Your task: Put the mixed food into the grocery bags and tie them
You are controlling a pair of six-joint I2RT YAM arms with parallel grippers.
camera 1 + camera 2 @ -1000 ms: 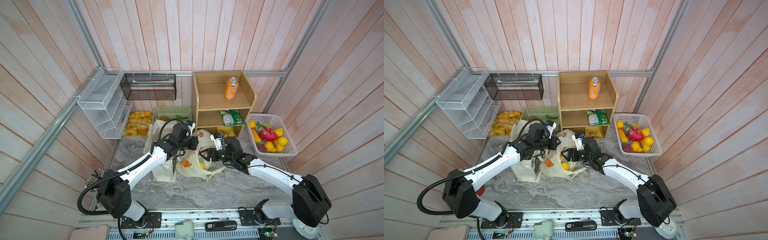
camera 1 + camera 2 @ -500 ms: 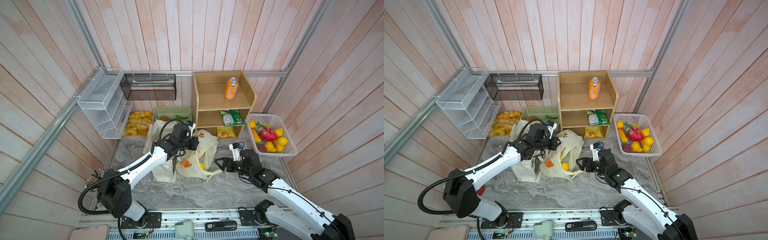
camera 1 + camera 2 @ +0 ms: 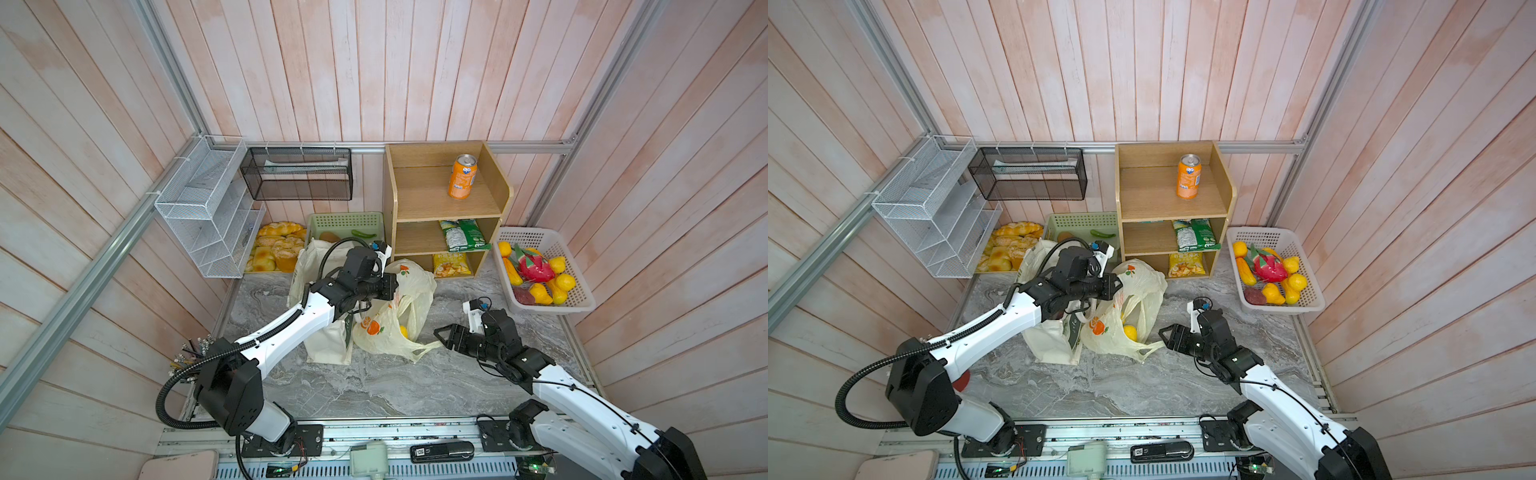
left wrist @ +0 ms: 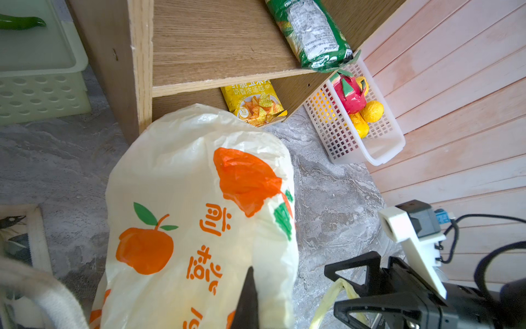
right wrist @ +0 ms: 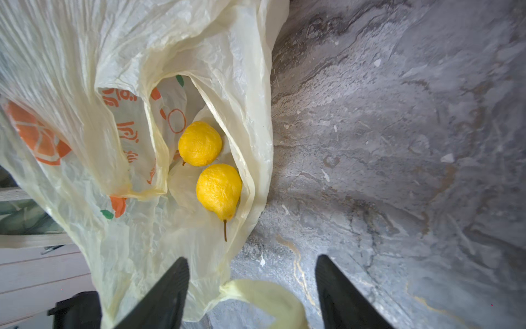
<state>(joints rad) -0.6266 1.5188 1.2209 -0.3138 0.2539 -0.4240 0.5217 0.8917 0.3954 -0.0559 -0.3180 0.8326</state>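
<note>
At table centre in both top views, the plastic bag stands bunched upward. The left gripper is clamped tight on the bag's upper film, toward 12 o'clock. The right gripper sits at the bag's 4 o'clock with jaws apart; a loose bag handle lies between them, unpinched. Two yellow fruits rest inside the bag. The canvas tote touches the bag at 9 o'clock.
</note>
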